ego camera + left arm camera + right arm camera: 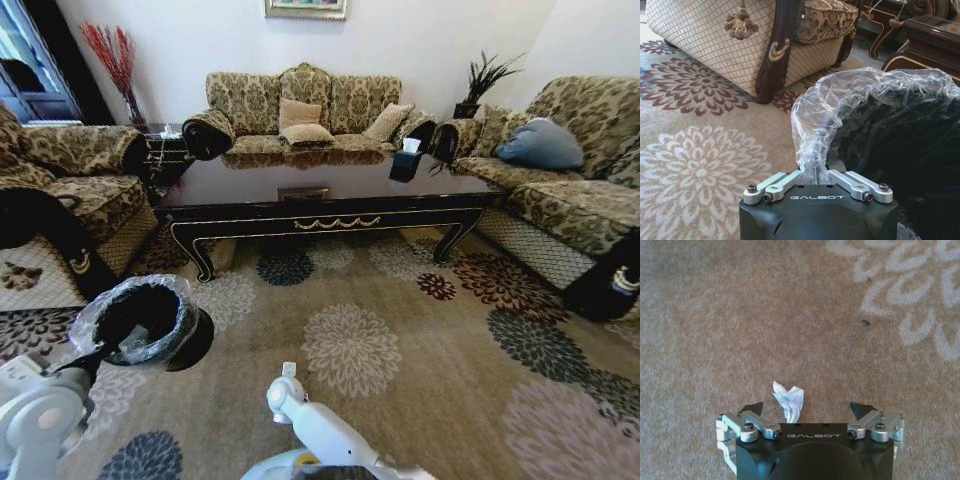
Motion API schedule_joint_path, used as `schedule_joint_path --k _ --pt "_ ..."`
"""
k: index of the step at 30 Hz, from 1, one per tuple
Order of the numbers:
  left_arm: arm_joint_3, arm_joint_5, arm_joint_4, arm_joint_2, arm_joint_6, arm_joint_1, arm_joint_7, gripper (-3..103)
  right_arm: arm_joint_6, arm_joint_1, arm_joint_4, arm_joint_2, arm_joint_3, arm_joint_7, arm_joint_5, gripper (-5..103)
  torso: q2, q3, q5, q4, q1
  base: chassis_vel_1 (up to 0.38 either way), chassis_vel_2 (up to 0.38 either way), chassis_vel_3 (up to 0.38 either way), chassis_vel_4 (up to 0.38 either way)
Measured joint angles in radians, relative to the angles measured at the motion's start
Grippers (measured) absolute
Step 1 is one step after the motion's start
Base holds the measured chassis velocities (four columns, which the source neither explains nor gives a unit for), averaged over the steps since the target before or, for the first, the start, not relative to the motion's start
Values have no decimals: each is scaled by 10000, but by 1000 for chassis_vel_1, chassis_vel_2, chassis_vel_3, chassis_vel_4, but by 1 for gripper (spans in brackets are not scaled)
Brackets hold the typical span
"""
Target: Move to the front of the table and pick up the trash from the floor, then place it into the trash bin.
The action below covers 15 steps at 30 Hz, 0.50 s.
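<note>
Beyond the carpet (420, 400), head view shows the table (330, 205) and trash bin (140, 320). Left gripper (815, 176) jaws pinch the bin's liner (840, 105). Right gripper (809, 409) jaws spread wide around the tissue (789, 401) on the floor.

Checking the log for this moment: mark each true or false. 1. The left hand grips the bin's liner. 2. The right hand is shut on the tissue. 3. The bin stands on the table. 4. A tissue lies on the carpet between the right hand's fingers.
1. True: the left hand is shut on the liner of the bin.
2. False: the right hand is open; the tissue lies loose.
3. False: it is off the table, at the left hand.
4. True.
</note>
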Motion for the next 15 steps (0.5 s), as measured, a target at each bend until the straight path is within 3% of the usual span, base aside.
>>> schedule_joint_path --k 2,6,11,15 --pt "38 18 -1 -4 0 -25 -29 2 11 -48 36 -1 -12 -14 -33 96 0 0 -1 -1 0 0 0 0 0" --pt "139 26 -7 1 0 -113 -107 2 30 -181 82 -10 -68 -50 -154 77 3 -2 -4 -5 -1 0 0 0 0" --pt "177 27 -1 4 0 -149 -127 2 39 -212 94 -16 -174 -76 -274 70 4 -2 -6 0 -1 0 0 0 0" --pt "181 36 70 -46 -1 -149 -129 2 63 -216 96 -22 -354 -111 -461 56 4 0 -8 9 0 0 0 0 0"
